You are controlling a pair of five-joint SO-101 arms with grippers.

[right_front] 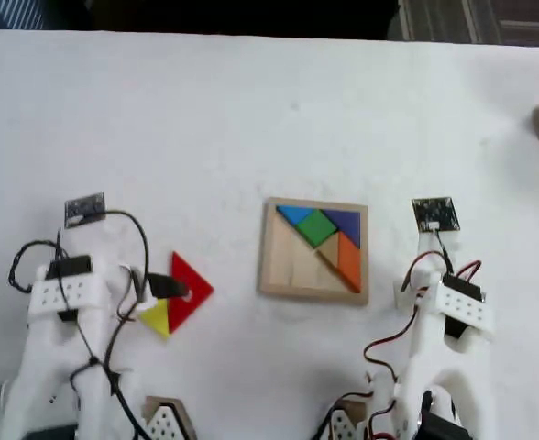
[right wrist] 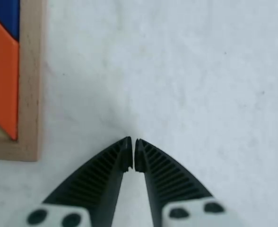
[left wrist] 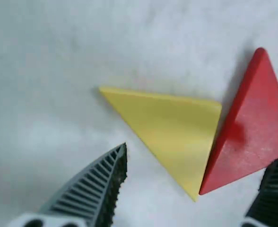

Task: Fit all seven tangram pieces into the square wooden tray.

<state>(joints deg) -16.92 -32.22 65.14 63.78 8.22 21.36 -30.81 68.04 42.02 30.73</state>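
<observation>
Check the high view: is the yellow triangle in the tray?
No, the yellow triangle lies on the table against the red triangle, well apart from the tray.

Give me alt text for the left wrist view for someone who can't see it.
A yellow triangle and a red triangle lie edge to edge on the white table, with the left gripper open over them.

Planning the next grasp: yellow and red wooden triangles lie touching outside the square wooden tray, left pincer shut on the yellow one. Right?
Not quite: the left pincer is open over the yellow wooden triangle, not gripping it; the left wrist view shows this. The rest holds.
</observation>
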